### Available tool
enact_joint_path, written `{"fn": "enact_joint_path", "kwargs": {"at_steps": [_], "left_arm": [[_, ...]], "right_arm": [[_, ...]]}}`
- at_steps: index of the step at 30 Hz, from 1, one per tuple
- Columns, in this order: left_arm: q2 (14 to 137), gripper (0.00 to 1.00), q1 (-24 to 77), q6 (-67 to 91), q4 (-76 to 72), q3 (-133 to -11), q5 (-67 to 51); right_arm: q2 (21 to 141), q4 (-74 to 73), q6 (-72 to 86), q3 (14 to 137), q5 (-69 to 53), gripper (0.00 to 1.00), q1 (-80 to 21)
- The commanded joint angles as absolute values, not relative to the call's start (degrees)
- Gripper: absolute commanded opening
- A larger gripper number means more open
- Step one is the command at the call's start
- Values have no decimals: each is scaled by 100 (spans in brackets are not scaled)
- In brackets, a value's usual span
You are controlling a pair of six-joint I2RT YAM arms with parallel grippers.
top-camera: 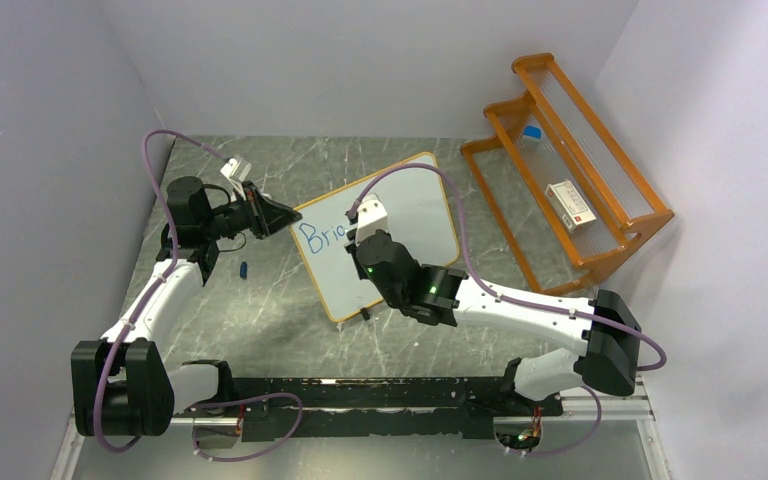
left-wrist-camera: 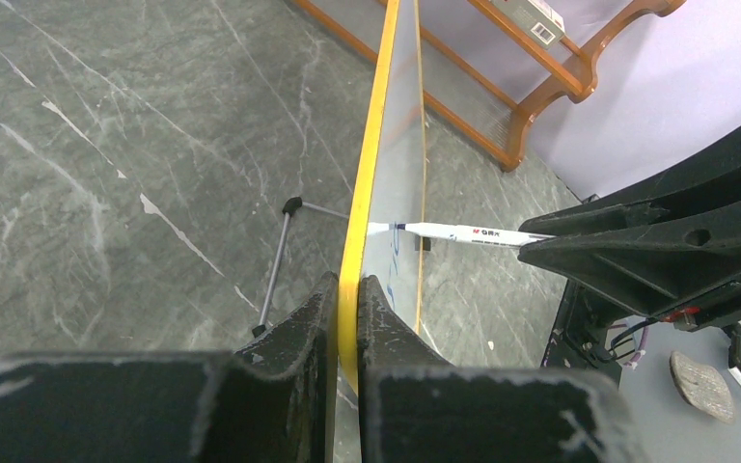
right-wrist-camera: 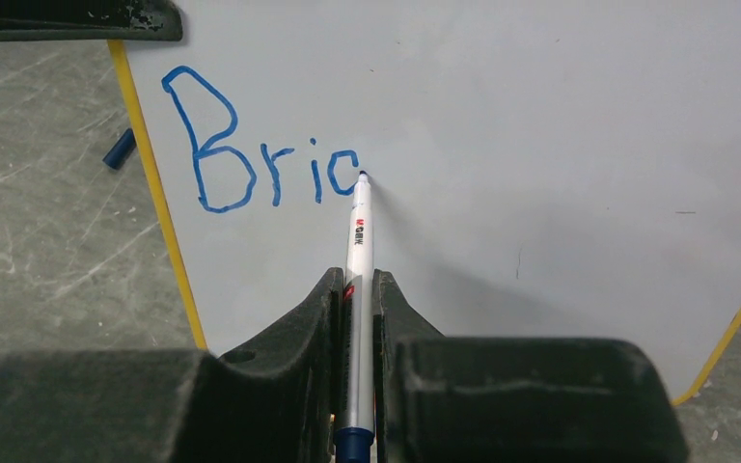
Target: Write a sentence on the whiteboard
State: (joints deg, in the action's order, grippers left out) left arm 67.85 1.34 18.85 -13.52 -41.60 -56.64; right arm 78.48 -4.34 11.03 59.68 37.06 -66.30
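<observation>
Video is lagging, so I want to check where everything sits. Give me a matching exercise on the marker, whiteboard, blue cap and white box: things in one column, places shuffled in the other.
Things
1. marker
2. whiteboard
3. blue cap
4. white box

Places
A. on the orange rack
B. loose on the table, left of the board
C. edge pinched between the left fingers
D. in the right fingers, tip touching the board

Pairs: 1-D, 2-C, 3-B, 4-A

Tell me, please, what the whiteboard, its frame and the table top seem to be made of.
Whiteboard: smooth white coated panel, faintly glossy; blue lettering sits crisp. Frame: thin yellow-orange strip, plastic or painted wood, unclear. Table top: grey with white veins, marble or a printed imitation, matte.
</observation>
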Motion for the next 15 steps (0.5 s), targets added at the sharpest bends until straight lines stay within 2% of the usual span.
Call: {"fn": "enact_joint_path", "kwargs": {"at_steps": [1, 15], "left_arm": [[6963, 5, 264, 1600, -756, -4078, -5577], [6970, 5, 264, 1596, -748, -4078, -5565]], "right_arm": [[7831, -178, 1011, 5959, 3723, 0, -6566], [7911, -228, 1009, 6054, 3693, 0, -6565]]}}
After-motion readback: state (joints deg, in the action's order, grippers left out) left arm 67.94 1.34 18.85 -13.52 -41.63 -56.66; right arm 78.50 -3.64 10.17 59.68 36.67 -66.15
